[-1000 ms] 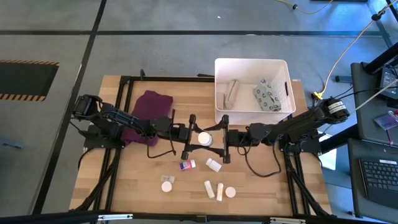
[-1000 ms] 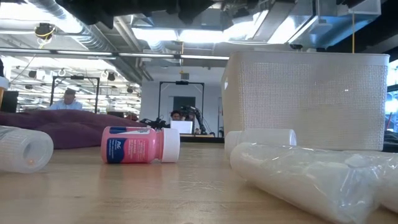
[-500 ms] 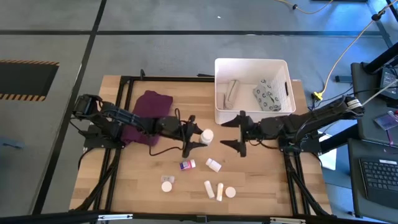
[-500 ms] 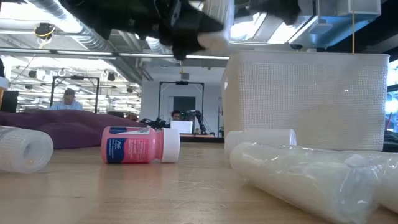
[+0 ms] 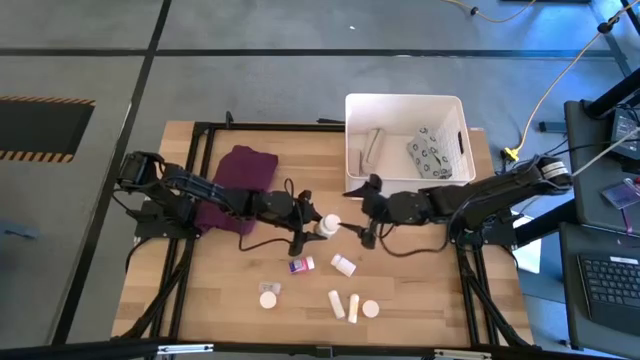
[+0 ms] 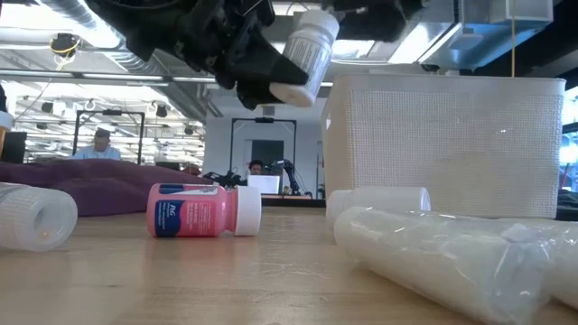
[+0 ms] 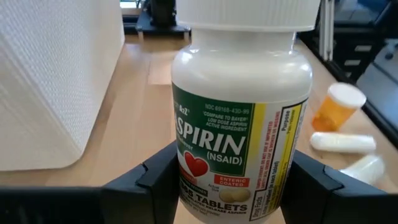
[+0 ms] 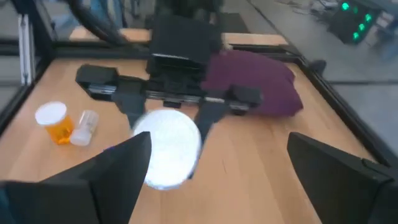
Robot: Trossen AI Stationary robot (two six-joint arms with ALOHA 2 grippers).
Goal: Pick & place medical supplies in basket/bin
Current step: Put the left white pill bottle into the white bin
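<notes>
Right gripper (image 5: 366,213) back nearer, fingers wide apart; left fingers (image 7: 158,180) clamping aspirin bottle (image 7: 242,118).

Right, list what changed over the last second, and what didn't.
A second ago both grippers met at the aspirin bottle. The right gripper has since let go, opened and drawn back slightly toward the white bin. The left gripper kept the bottle and now holds it tilted above the table. The pink bottle, the other loose supplies and the purple cloth have not moved.
</notes>
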